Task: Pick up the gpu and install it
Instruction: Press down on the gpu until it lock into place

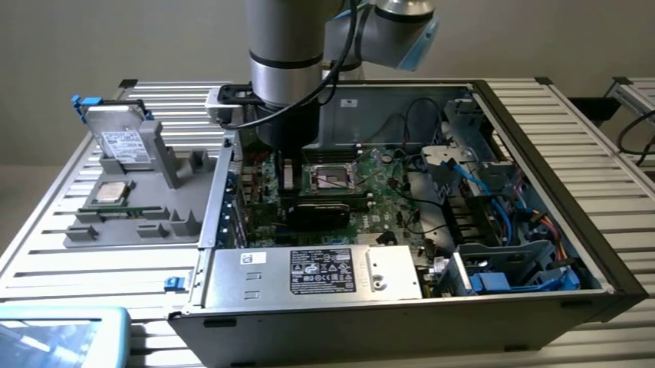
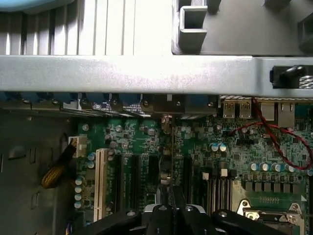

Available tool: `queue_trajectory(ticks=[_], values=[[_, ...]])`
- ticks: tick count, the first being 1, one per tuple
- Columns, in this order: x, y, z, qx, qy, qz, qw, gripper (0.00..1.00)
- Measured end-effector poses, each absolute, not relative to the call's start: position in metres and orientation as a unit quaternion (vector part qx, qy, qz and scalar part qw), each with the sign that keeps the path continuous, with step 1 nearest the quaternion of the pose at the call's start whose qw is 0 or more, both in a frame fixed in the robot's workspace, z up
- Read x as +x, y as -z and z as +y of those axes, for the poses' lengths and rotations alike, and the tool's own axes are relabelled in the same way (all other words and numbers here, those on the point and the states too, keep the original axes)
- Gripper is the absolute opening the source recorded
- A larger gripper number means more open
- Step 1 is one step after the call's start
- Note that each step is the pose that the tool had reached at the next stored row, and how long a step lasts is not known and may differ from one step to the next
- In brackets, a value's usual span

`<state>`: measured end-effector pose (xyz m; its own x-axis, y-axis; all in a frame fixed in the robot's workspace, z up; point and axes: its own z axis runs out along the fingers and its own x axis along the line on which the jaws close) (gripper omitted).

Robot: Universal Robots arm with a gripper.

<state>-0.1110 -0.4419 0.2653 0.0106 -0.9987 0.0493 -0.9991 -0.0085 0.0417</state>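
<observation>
Open PC case (image 1: 532, 153) on the slatted worktop (image 1: 61, 245), arm reaching down into it over the motherboard (image 1: 384, 195). gpu (image 1: 325, 208) stands on edge straight below the jaws, long axis running exterior view's left-right, black cooler face toward the near side. In the wrist view the gripper (image 2: 168, 208) is pinched on the gpu's thin top edge, card lined up with the expansion slots (image 2: 128, 178). Seating: can't tell.
</observation>
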Motion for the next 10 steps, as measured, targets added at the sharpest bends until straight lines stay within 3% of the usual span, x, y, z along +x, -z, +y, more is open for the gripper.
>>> queue_trajectory(ticks=[4, 10], values=[[-0.11, -0.282, -0.442, 0.709, -0.001, -0.704, 0.034, 0.12], [-0.085, -0.281, -0.443, 0.709, -0.001, -0.704, 0.034, 0.12]])
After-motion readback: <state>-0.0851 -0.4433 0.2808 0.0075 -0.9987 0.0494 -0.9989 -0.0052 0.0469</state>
